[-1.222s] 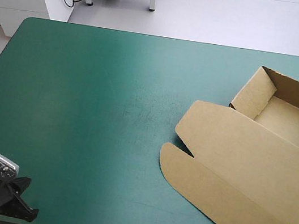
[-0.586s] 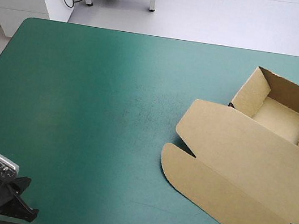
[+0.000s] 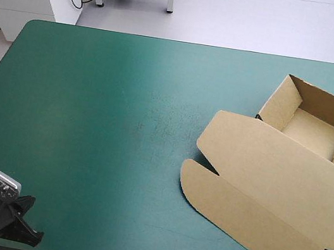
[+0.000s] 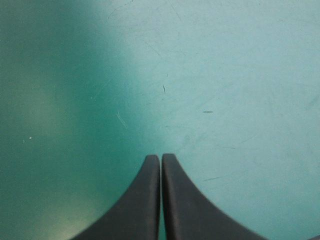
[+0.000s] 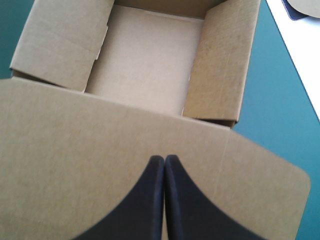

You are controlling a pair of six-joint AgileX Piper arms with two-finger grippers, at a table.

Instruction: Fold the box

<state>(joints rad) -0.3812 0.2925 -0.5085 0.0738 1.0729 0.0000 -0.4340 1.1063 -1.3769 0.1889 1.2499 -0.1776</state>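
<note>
Left wrist view, left gripper: black, jaws pressed together tip to tip in one pointed arch.
Left wrist view, table: teal-green cover, faintly scratched, spread ahead of and beside the jaws.
Right wrist view, right gripper: black, jaws together in one arch, poised over the lid; contact with the board not discernible.
Right wrist view, box: brown board, an open tray with the lid flat.
Right wrist view, tray: just ahead of the jaws, open upward, teal-green cover showing on either side.
Right wrist view, side walls: raised, one on each side of the tray floor, a further wall at the far end.
Right wrist view, lid: wide flat sheet under the jaws, joined to the tray's near edge, one rounded corner in sight.
High view, box: on the table's right part; tray toward the far right corner, cut by the picture's right edge; lid spread flat toward the near edge.
High view, front flap: outer strip of the lid beyond a crease, rounded at its left corner, lying flat on the cover.
High view, left gripper: at the near left corner, well apart from the box; jaws not distinguishable here.
</note>
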